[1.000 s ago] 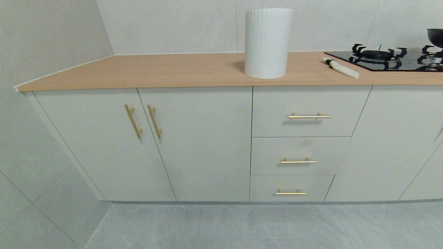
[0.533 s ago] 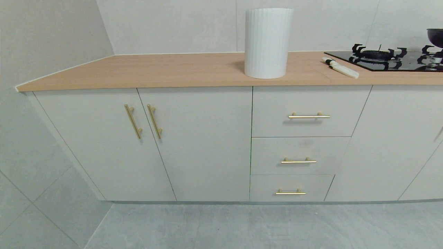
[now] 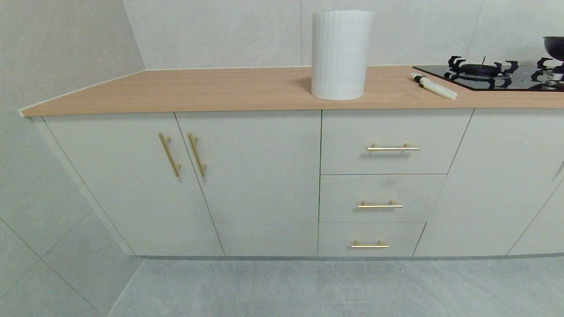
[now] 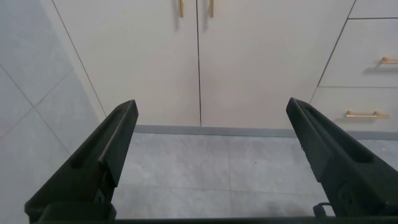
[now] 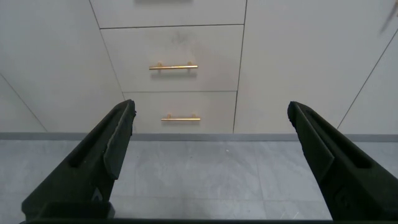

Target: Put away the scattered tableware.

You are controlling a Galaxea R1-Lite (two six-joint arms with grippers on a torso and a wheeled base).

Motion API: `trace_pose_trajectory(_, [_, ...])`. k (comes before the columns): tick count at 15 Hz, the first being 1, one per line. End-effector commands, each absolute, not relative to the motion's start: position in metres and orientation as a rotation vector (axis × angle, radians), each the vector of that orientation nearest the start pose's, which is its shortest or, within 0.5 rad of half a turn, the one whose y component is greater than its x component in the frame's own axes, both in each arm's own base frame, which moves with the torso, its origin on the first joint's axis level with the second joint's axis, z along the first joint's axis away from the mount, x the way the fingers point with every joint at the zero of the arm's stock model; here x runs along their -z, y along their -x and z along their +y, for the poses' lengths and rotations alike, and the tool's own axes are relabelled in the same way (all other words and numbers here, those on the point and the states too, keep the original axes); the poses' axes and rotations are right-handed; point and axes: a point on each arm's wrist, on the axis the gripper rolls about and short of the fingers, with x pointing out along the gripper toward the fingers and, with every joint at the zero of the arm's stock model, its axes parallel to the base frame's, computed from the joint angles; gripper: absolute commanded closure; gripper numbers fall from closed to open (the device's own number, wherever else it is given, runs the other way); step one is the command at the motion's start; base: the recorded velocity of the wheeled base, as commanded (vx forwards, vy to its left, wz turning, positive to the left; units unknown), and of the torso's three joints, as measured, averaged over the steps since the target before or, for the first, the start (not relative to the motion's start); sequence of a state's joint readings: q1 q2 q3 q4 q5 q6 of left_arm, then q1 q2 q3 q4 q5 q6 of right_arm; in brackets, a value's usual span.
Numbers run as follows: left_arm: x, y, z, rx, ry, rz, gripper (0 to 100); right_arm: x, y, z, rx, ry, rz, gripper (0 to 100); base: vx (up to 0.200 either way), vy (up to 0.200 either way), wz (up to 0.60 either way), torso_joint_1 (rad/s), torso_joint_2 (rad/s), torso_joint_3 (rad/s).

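Note:
A knife [image 3: 434, 86] with a pale blade and a black-and-white handle lies on the wooden countertop [image 3: 198, 90], beside the hob. A tall white ribbed cylinder container [image 3: 339, 54] stands on the counter above the drawers. My left gripper [image 4: 211, 115] is open, held low over the floor, facing the double cabinet doors [image 4: 199, 56]. My right gripper [image 5: 211, 115] is also open with nothing in it, low in front of the lower drawers [image 5: 174, 65].
A black glass hob [image 3: 498, 75] with burner grates and a dark pot [image 3: 555, 46] sits at the counter's right end. Three drawers with gold handles [image 3: 393, 148] stack under the container. Double doors [image 3: 185, 176] are to their left. Walls close the left corner.

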State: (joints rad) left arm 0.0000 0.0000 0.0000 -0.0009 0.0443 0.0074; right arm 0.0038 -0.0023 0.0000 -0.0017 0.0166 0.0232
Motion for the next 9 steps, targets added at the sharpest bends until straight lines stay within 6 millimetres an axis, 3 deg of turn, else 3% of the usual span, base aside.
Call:
trace_pose_trajectory(1, [-0.0756, 0.0228, 0.0010, -0.044, -0.003, -0.001, 0, -0.0756, 0.0228, 0.0003, -0.021, -0.023, -0.001, 0, 0.200, 0.000, 0.00, 0.002, 0.01, 0.002])
trace_pose_trajectory(9, [-0.0756, 0.0228, 0.0010, -0.046, 0.000, -0.002, 0, -0.0756, 0.0228, 0.0003, -0.023, -0.023, -0.001, 0, 0.200, 0.000, 0.00, 0.004, 0.00, 0.002])
